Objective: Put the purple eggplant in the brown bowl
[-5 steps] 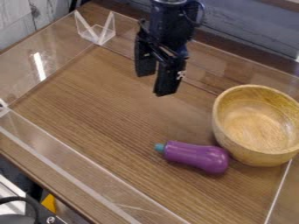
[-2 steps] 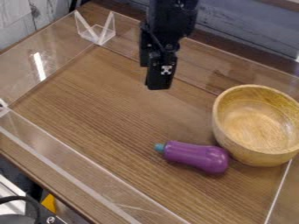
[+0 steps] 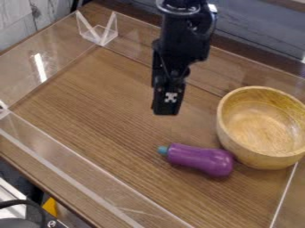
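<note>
Fingers (image 3: pixel 168 100) of the black arm hang pointing down above the wooden counter (image 3: pixel 95 107), a little right of the scene's middle. From this angle they line up almost one behind the other, so the gap between them hardly shows, but they stand apart and nothing is held between them. White markings show on the side of the lower finger.

In the single camera view, the purple eggplant (image 3: pixel 199 158) lies on its side on the counter, nearer to the viewer than the fingers and slightly to their right, clearly apart from them. Its teal stem cap points left and its rounded purple end points right. That rounded end sits just beside the near left rim of the brown bowl (image 3: pixel 265 153); whether the two touch cannot be told from here.

The brown bowl stands upright at the right side of the counter, to the right of the fingers and apart from them, with nothing inside it. The eggplant is outside the bowl.

Clear plastic walls (image 3: pixel 48 53) border the counter on the left, near and right sides. A small clear plastic stand (image 3: pixel 98 28) sits at the far left corner, well away from the fingers, the eggplant and the bowl.
</note>
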You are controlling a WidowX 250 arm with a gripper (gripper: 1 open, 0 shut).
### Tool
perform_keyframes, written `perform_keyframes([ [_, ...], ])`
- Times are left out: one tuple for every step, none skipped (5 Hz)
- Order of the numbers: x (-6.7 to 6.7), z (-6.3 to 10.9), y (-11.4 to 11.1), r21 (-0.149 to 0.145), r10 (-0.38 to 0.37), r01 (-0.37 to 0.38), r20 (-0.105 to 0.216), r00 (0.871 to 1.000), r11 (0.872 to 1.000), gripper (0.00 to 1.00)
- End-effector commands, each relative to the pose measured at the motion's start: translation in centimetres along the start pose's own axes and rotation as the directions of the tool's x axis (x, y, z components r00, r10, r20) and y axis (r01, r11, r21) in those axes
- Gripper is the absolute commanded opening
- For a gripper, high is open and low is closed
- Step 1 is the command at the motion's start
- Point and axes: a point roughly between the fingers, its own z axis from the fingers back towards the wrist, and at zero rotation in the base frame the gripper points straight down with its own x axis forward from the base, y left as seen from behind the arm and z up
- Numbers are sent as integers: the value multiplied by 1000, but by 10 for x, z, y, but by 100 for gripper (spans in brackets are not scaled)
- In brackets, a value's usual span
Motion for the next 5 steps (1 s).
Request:
perform_keyframes([
  [1, 7, -12, 30, -41, 40, 29, 999, 999, 100],
  [1, -10, -20, 23, -19, 18, 35, 999, 1000, 100],
  [3, -33, -28, 34, -32, 31, 22, 999, 999, 100],
  [5, -49, -35, 59, -89, 89, 5, 996, 994, 100],
  [5, -64, -41, 81, -132, 133, -15, 991, 988, 100],
])
